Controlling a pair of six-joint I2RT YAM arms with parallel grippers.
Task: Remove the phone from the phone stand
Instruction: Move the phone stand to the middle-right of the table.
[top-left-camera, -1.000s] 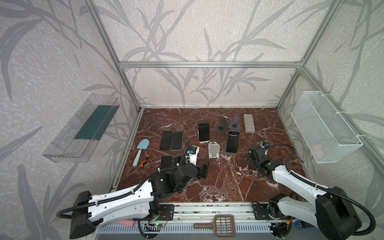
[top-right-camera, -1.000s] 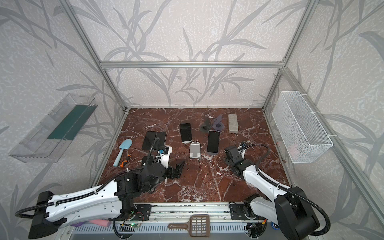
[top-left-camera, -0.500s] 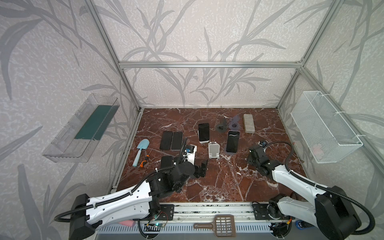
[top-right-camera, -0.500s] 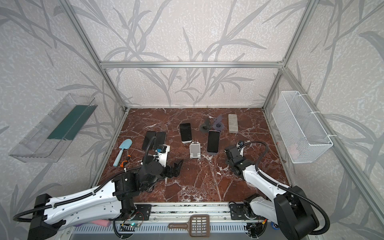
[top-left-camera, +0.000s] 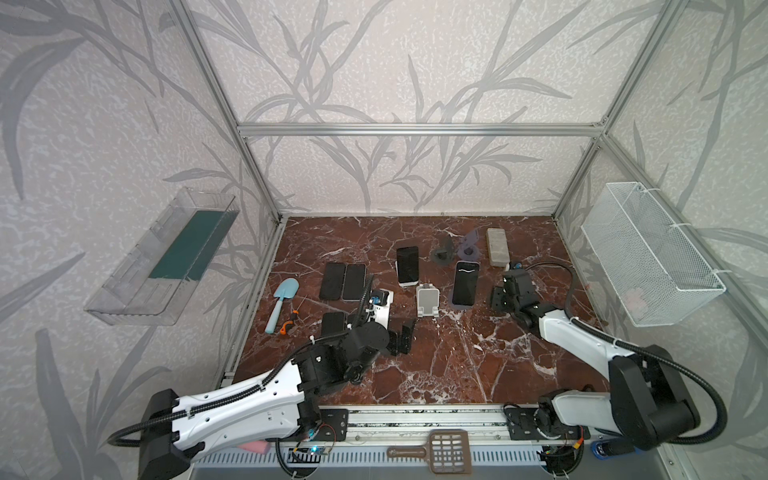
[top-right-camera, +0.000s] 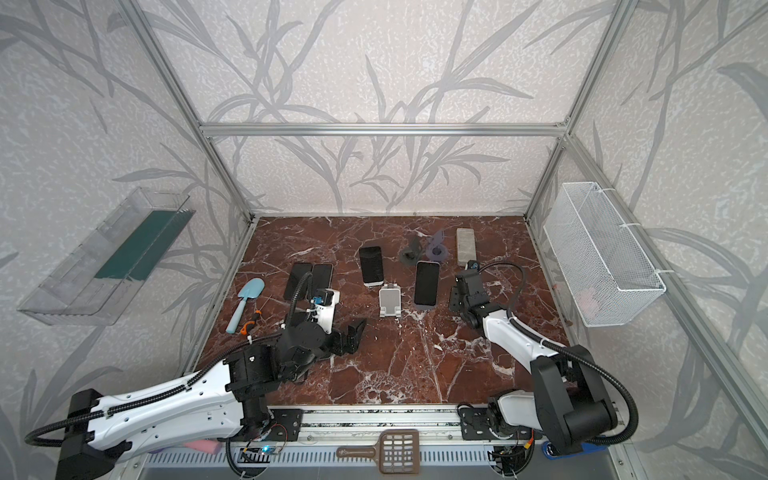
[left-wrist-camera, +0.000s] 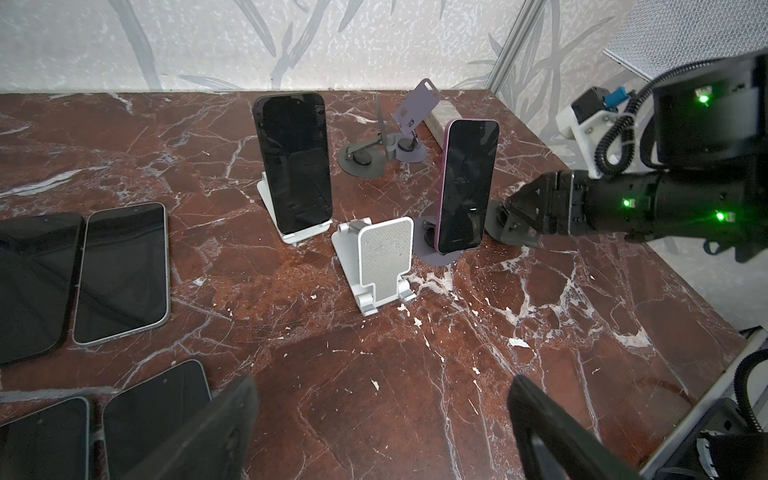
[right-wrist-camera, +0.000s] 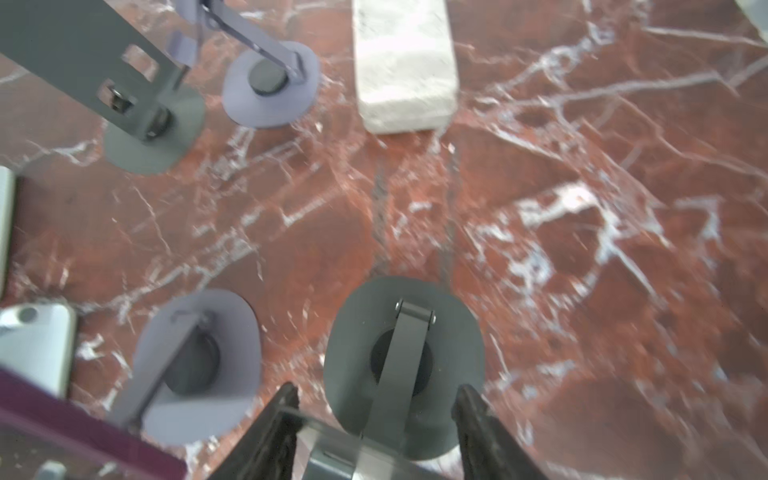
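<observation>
1. The purple phone (left-wrist-camera: 465, 187) stands up and leans back on its purple stand (left-wrist-camera: 440, 259).
2. They sit on the red stone counter (top-left-camera: 457, 365), a little right of the middle. They are nearer the far edge than the near edge.
3. The right hand (right-wrist-camera: 378, 395) is down low, just beside the purple phone, on the side toward the counter's right edge. In the right wrist view a gap shows between the hand and the phone.
4. Under the right hand is a dark gray stand (right-wrist-camera: 457, 353). The hand's fingers (right-wrist-camera: 478, 419) are about half way apart, one on each side of the stand's top part. I cannot tell if they squeeze it.
5. A black phone (left-wrist-camera: 293, 162) leans on a white stand (left-wrist-camera: 291, 237). It is left of the purple phone and a bit closer to the far edge.
6. A gray-faced stand (left-wrist-camera: 384, 253) sits between the two phones, a bit nearer the near edge.
7. The left hand (top-left-camera: 402, 337) is wide open over the counter, toward the near left corner. Only the counter shows between its fingers (left-wrist-camera: 552, 432).
8. Some dark phones (left-wrist-camera: 120, 270) lie flat by the left edge.
</observation>
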